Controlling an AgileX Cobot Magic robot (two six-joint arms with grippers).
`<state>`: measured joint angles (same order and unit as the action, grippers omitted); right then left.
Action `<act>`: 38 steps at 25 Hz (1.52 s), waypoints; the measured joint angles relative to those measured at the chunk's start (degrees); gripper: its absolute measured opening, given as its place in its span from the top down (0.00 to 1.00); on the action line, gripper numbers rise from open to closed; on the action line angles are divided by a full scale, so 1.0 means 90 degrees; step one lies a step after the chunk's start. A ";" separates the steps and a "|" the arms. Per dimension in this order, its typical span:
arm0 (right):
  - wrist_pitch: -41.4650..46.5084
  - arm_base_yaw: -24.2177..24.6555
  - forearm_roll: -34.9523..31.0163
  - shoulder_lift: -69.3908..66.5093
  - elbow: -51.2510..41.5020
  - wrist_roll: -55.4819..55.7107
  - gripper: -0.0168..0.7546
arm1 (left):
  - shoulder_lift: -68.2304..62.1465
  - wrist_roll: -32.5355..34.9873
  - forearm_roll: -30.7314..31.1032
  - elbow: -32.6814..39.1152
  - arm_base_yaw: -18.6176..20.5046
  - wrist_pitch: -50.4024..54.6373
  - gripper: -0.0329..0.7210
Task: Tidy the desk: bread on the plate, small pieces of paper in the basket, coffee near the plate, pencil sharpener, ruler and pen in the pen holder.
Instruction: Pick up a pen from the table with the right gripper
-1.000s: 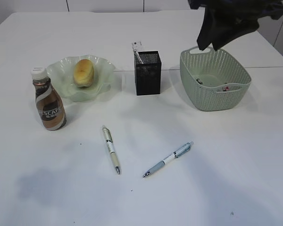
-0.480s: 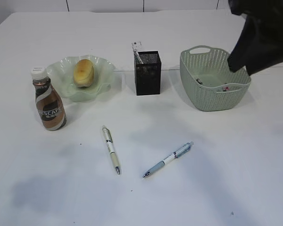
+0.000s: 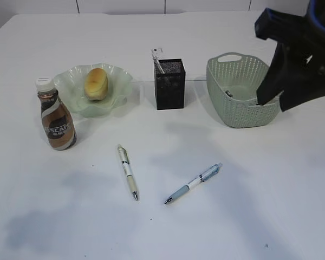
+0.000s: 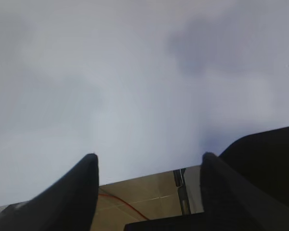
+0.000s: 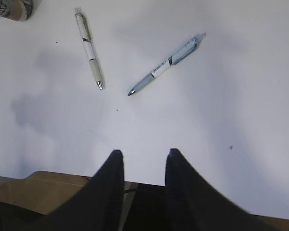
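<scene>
Seen from the front of the large plain white desk, an oval golden-brown roll of bread sits in the pale green ruffled plate at the left, with the brown white-capped Nescafe coffee bottle upright just in front of it. A small black mesh pen holder stands at centre with a white-topped item poking from its back left corner, and the pale green woven-look basket stands to its right, small scraps lying inside. Two pens rest apart on the open desk: a cream-and-green pen and a blue-and-white pen. The black right arm hangs over the basket's right side, its jaws partly open. The left wrist camera shows the left gripper spread wide and empty above bare desk near the edge. The right wrist camera shows the right gripper partly parted, clasping nothing, over the near desk edge, with both pens lying beyond it.
</scene>
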<state>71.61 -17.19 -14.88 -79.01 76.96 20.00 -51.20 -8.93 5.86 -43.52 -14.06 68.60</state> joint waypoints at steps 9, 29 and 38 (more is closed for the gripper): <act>-0.0012 0.0000 -0.0214 -0.0850 -0.0010 0.0372 0.43 | 0.0000 0.0000 0.0013 0.0000 0.0000 0.0107 0.34; -0.0973 -0.0588 0.0656 -0.2464 -0.0010 0.3197 0.43 | 0.0000 0.0012 0.0143 0.0000 0.0000 0.0212 0.34; -0.1839 -0.0627 0.0681 -0.3243 -0.0010 0.3786 0.43 | 0.0000 0.0012 0.0163 0.0000 0.0000 0.0236 0.34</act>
<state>55.06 -22.83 -8.75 -108.19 76.88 54.07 -51.20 -8.83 7.32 -43.52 -14.06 70.72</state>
